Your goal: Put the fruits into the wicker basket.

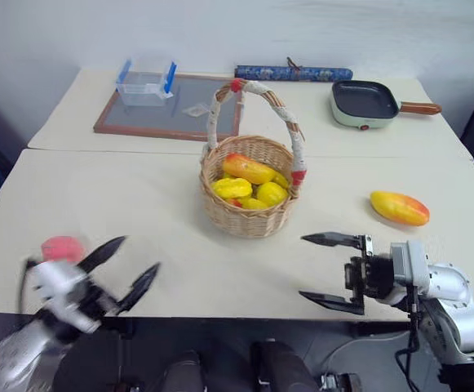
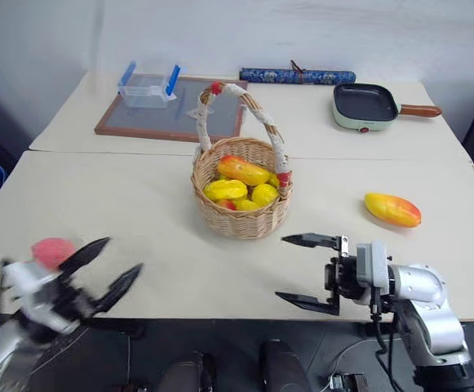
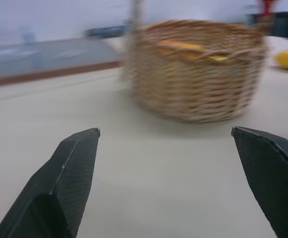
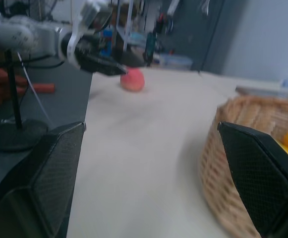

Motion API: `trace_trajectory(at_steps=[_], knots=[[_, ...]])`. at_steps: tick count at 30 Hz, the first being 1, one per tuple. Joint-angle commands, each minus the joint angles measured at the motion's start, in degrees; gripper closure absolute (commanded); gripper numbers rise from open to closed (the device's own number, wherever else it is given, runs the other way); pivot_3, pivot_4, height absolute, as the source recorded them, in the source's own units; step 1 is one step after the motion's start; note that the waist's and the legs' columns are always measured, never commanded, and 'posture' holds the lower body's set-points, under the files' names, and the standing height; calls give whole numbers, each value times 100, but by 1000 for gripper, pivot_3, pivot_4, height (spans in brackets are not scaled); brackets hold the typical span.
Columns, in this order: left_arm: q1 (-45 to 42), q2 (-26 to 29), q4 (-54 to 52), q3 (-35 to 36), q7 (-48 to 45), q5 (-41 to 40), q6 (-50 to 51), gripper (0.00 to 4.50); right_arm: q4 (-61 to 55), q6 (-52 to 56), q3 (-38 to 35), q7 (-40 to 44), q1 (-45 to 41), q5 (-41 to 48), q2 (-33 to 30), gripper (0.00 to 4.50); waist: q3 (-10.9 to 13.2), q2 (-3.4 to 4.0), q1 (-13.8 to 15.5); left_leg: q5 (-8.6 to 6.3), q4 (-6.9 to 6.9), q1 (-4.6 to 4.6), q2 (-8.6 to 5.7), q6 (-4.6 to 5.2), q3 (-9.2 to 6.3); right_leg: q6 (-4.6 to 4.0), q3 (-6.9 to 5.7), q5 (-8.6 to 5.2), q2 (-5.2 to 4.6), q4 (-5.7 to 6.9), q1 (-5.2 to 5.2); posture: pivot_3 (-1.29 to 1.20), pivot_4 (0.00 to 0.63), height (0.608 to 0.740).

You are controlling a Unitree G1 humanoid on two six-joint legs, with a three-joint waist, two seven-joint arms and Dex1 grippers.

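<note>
The wicker basket [image 1: 249,204] stands mid-table and holds one yellow-orange mango [image 1: 247,169] among small yellow fruits [image 1: 233,188]. A second mango [image 1: 399,207] lies on the table to the basket's right. The pink-red peach [image 1: 62,247] sits near the front left edge, right beside my left arm. My left gripper [image 1: 139,253] is open and empty, pointing toward the basket [image 3: 198,74]. Near the front edge on the right, my right gripper [image 1: 303,267] is open and empty too, pointing left across the table. The right wrist view shows the peach [image 4: 132,79] just beyond the left gripper [image 4: 109,64].
On the far table are a clear plastic box with blue clips [image 1: 145,82], a wood-framed board [image 1: 171,110], a rolled blue mat [image 1: 294,73] and a small frying pan [image 1: 365,102]. A seam runs between the two tables.
</note>
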Motion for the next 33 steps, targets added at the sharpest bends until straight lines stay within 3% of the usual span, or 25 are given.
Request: trace_trajectory(at_steps=[1,4,6,8,15,17,25,29,33], knots=[[516,-373,592,1250,201,-569,-429,0,-206,47,-91,-172,-77,230,175,57,4,-6,28,0,1,-2,-2,0,-1,-3,-3,-2,0,-1,-2,0,150,740],[646,-522,1220,1726,234,-665,-579,0,-193,66,-123,-284,-89,198,262,57,4,-6,115,-1,9,-11,-8,4,-10,-31,-10,-18,-5,-12,-4,0,150,740],[544,-460,1398,1800,326,-603,-599,0,-134,-23,-124,-296,-84,109,295,57,0,-13,149,-9,11,-21,-10,-9,-11,-87,-10,-46,-9,-30,-4,0,150,740],[329,-254,1366,1716,390,-588,-503,0,-30,-170,-116,-199,-34,-12,291,57,-7,-23,164,-12,15,-33,-12,-10,-10,-87,-14,-45,-19,-35,-4,0,150,740],[-758,1168,810,972,1299,-507,1135,0,348,-725,-124,196,140,-252,312,57,-16,-34,150,-9,5,-46,-7,-9,-9,-77,-54,-39,-50,-35,-1,0,150,740],[-1023,1507,831,727,1468,-403,1593,0,435,-827,-91,239,138,-295,343,57,-12,-21,114,-8,2,-46,-7,-10,-7,-6,-57,0,-52,-32,-1,0,150,740],[-1794,2140,1525,63,1788,266,2677,0,405,-795,-32,45,58,-411,359,57,-2,-3,3,6,-7,-42,19,-15,-2,-7,-109,0,-47,-3,-21,0,150,740],[-2009,2092,1781,6,1886,557,2773,908,195,-561,-58,-192,-51,-395,281,0,-1,-2,8,14,-5,-43,23,-26,-4,-16,-116,-6,-47,7,-27,0,150,740],[-2351,2114,1847,-203,1419,666,2392,1969,-319,-103,-149,-575,-110,-246,119,0,1,6,23,19,-1,-42,15,-33,-8,-18,-118,-7,-60,22,-28,0,150,740]])
